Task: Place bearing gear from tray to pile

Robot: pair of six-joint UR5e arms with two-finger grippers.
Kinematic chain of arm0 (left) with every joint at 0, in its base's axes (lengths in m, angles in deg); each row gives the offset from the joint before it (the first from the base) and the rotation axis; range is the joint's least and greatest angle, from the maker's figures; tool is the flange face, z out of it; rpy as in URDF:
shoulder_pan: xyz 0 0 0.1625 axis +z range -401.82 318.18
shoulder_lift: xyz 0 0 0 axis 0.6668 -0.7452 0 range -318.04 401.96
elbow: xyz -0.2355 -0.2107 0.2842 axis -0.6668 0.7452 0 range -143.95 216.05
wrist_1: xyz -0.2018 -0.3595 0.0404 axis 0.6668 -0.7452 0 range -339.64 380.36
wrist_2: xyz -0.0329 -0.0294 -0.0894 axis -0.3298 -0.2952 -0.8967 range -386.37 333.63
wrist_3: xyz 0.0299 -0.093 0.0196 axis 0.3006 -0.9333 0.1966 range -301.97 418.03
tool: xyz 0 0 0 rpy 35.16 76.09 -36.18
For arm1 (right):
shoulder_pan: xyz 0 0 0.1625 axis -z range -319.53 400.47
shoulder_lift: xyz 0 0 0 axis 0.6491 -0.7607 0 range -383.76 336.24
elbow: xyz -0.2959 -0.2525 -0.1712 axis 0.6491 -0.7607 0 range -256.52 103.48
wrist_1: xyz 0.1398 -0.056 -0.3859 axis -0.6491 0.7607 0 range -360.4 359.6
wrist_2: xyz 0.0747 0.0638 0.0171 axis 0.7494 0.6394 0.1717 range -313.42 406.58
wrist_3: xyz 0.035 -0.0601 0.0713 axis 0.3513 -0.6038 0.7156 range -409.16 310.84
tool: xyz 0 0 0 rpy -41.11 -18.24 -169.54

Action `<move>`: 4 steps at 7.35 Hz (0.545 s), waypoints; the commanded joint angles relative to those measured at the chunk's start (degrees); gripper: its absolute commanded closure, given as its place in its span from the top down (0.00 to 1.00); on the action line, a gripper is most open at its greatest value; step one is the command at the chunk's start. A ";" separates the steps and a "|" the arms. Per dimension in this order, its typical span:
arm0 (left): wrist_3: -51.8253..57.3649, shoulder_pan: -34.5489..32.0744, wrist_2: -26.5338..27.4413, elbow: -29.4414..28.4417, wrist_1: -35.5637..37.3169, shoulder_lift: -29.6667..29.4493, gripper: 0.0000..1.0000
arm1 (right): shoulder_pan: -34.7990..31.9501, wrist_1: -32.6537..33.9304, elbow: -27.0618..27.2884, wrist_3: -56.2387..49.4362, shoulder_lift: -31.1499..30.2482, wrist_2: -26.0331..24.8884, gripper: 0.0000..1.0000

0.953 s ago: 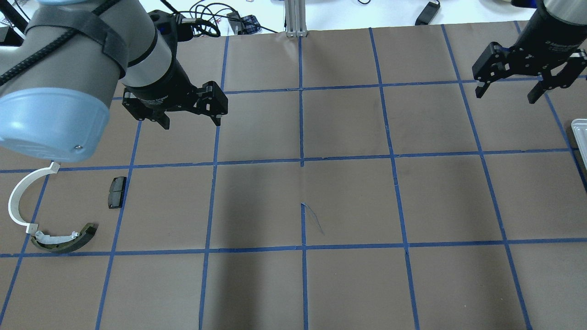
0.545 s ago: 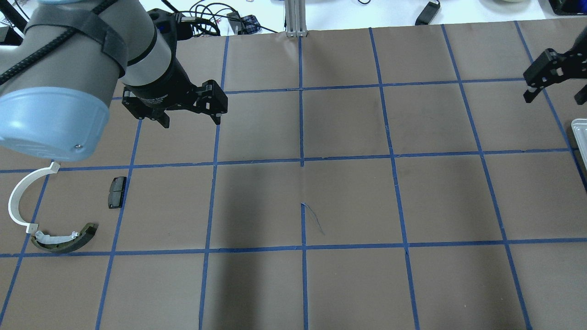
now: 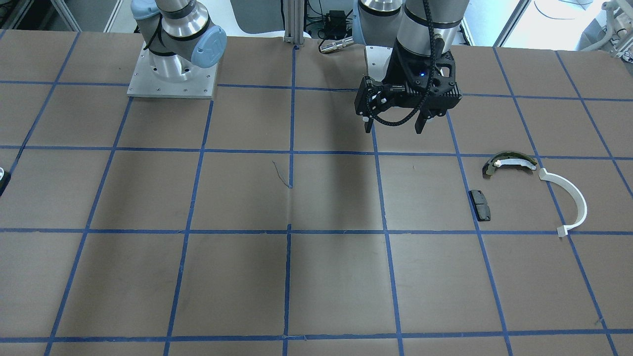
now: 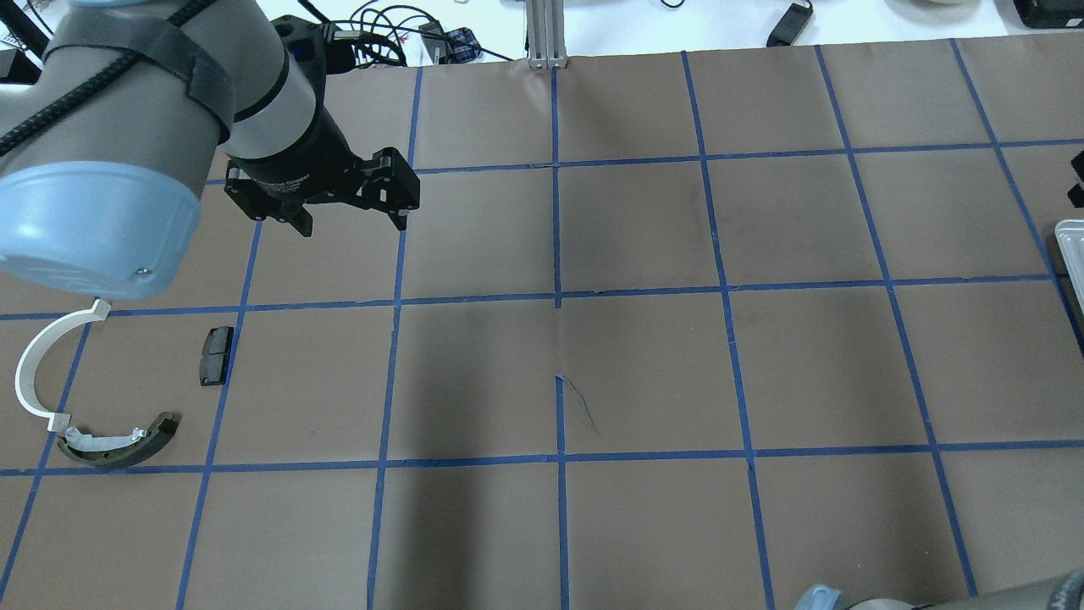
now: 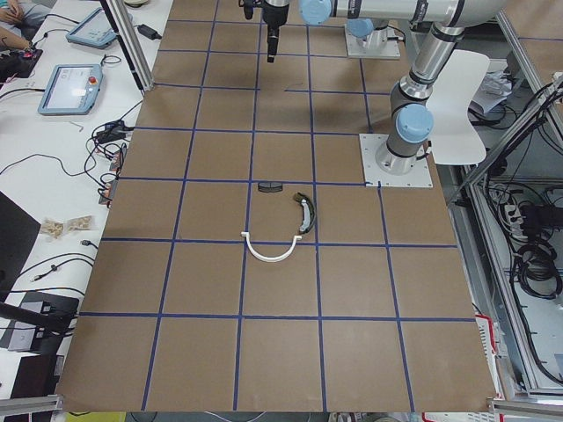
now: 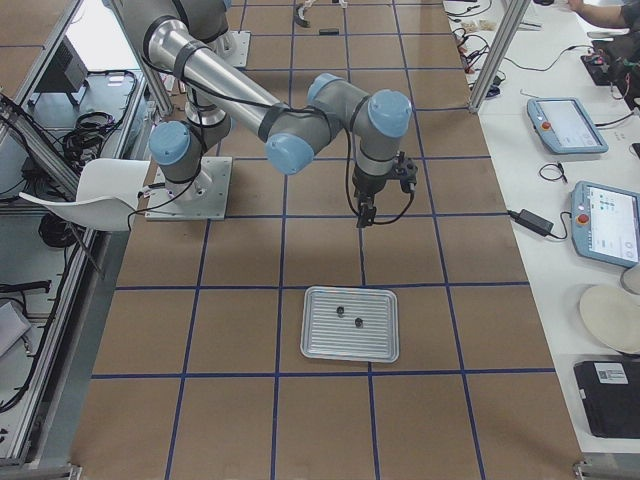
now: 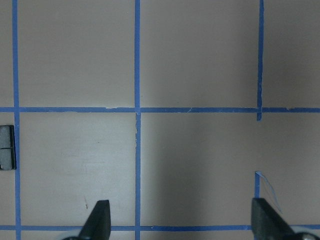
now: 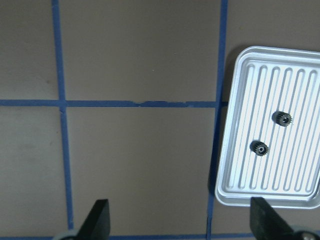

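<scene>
Right wrist-mounted: bearing gear [image 8: 259, 148] lying in tray [image 8: 305, 195], up-right of right end effector [image 8: 180, 220], released and empty. Moved rightward, almost off overhead exterior, since earlier frame.

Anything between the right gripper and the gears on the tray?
Nothing visible. The open right gripper hangs beside the ribbed silver metal tray. Both small dark toothed gears lie uncovered on it, with only bare brown paper and blue tape lines between.

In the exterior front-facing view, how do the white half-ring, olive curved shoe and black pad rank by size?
1. white half-ring
2. olive curved shoe
3. black pad
They lie close together, so nearness hardly affects this.
</scene>
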 commanded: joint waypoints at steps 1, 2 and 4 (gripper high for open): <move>0.00 0.09 0.00 0.00 0.01 0.01 1.00 | 4.49 6.31 -0.45 -6.53 5.78 0.11 1.00; -0.09 0.09 0.00 -0.09 0.10 -0.07 1.00 | 5.90 10.68 -0.54 -8.99 8.42 0.12 1.00; 0.00 0.00 0.00 -0.09 0.10 -0.07 1.00 | 7.93 12.83 -2.20 -9.55 13.25 0.56 1.00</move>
